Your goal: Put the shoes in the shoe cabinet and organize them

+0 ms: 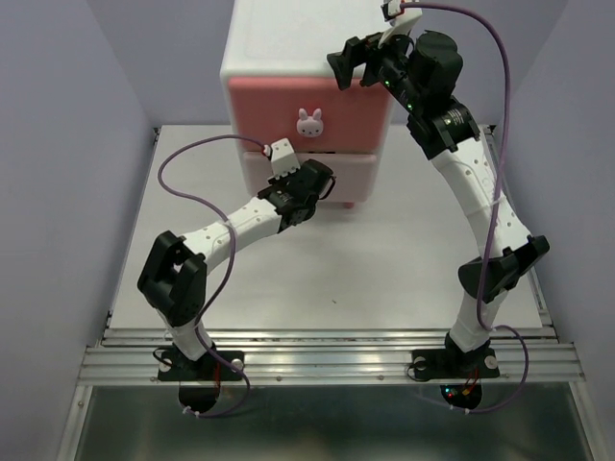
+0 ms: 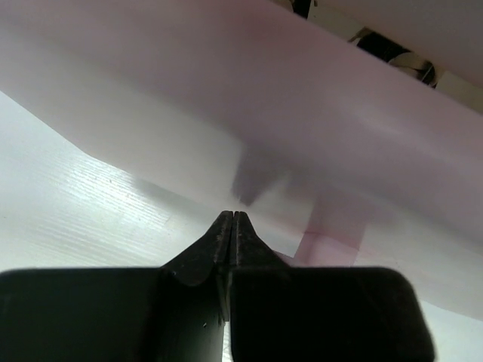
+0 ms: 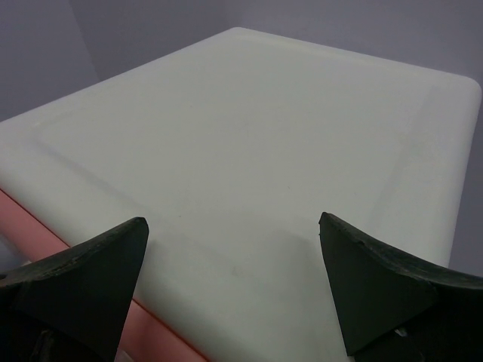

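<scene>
Lavender walls (image 1: 58, 144) close in a white table (image 1: 384, 279), and the cabinet (image 1: 279, 43) stands at its far end, about midway across, with its drawer fronts facing the arms. Its upper drawer (image 1: 269, 115) is darker pink and carries a white bunny knob (image 1: 309, 122). The lower drawer (image 1: 365, 173) is pale pink, with a thin dark slit between the two fronts. A pink foot (image 1: 351, 204) shows under the cabinet's right front corner.

The left arm reaches across the table to the lower drawer. The left end effector (image 1: 290, 186) sits low against the middle of that front, covering the spot below the bunny knob. From the left wrist, its two black fingers (image 2: 223, 230) are pressed together with nothing between them, the tips just short of the pale pink front and casting a soft shadow on it. In the upper right of that view, a dark shape with pale bands (image 2: 392, 59) shows through the slit; too little is visible to say whether it is a shoe.

The right arm rises tall from its base and bends over the cabinet's right side. The right end effector (image 1: 354, 63) hangs above the white top (image 3: 264, 128) near its front right corner, spread as wide as it goes and holding nothing. From the right wrist, both black fingertips (image 3: 362, 271) frame the bare top, with a sliver of pink front at the lower left.

A purple cable (image 1: 183, 192) loops from each wrist back along its arm.
</scene>
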